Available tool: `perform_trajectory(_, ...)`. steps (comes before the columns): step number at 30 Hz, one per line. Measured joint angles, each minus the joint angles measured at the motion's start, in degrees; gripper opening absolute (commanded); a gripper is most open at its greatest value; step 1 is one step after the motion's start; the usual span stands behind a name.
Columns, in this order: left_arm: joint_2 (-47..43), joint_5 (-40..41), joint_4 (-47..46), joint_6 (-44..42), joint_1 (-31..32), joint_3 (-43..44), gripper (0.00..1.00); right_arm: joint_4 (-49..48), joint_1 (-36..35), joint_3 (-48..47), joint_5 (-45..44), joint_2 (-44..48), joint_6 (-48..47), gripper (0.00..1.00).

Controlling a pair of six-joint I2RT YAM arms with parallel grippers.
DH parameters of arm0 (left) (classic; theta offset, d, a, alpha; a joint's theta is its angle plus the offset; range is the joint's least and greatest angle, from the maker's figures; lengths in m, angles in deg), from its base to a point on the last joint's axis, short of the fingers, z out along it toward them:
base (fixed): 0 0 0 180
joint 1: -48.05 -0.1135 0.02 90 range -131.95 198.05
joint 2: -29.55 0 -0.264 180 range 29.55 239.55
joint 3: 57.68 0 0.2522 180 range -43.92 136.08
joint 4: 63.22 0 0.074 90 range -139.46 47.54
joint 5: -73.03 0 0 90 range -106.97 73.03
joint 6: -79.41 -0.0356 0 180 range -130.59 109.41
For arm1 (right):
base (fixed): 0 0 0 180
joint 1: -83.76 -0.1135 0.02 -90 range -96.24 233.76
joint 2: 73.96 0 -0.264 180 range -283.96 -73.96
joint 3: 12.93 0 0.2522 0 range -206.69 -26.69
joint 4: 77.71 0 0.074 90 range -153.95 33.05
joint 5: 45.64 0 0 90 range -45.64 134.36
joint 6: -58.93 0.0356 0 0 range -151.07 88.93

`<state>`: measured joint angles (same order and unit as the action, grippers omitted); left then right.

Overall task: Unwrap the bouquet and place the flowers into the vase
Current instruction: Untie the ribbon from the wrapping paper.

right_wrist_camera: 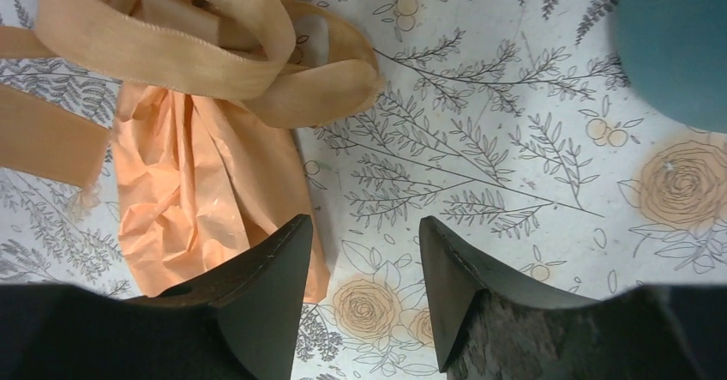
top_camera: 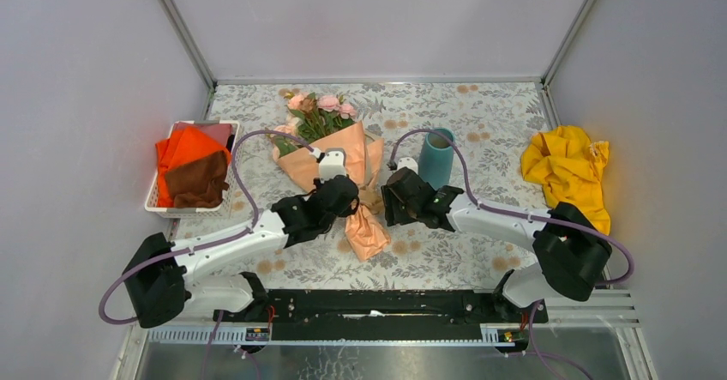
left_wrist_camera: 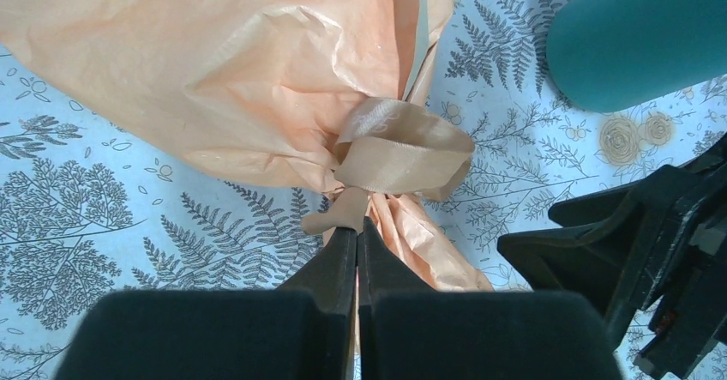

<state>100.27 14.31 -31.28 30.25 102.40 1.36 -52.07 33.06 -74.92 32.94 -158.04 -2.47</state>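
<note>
Bouquet (top_camera: 330, 153) lies on the middle of the floral-print tabletop (top_camera: 480, 114), wrapped in crinkled peach kraft paper (left_wrist_camera: 214, 63). Its pink and peach roses (top_camera: 319, 105) point toward the far edge and the gathered tail of the paper points toward the near edge. A tan ribbon (left_wrist_camera: 403, 148) is tied in a looped bow around the narrow waist of the wrap. The left gripper (left_wrist_camera: 357, 226) has its fingers pressed together on a loose end of that ribbon, just below the knot. The right gripper (right_wrist_camera: 364, 243) is just beside the bouquet's right side with its jaws spread and nothing between them. Bare tabletop shows under the gap, and the paper tail lies next to its left finger. The teal vase (top_camera: 435, 159) stands upright right of the bouquet, just beyond the right gripper and apart from the paper. At the left edge a white basket (top_camera: 153, 200) holds an orange cloth (top_camera: 184, 147) and a brown cloth (top_camera: 200, 183). A yellow cloth (top_camera: 566, 170) lies crumpled near the right edge
</note>
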Motion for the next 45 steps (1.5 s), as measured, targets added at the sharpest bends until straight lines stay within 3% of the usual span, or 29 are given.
perform_trajectory(8,-0.9,1.9,2.4,-1.6,0.0,2.4,0.00,-4.9,-0.1,2.1,6.4,0.8,1.6,0.57)
perform_trajectory(22,1.5,5.4,3.8,-8.4,0.0,18.3,0.00,-9.7,-0.4,3.8,14.1,-2.5,3.4,0.52)
perform_trajectory(31,-6.2,11.0,4.7,-13.6,0.0,29.3,0.00,-9.7,-0.4,3.8,14.1,-5.8,3.4,0.53)
perform_trajectory(39,-17.9,15.6,5.3,-14.5,0.0,26.5,0.00,-10.1,-0.4,2.9,14.1,-6.8,3.3,0.53)
perform_trajectory(45,-25.9,20.6,7.5,-10.9,0.0,19.3,0.18,-7.8,-0.6,1.9,12.8,-6.7,2.3,0.54)
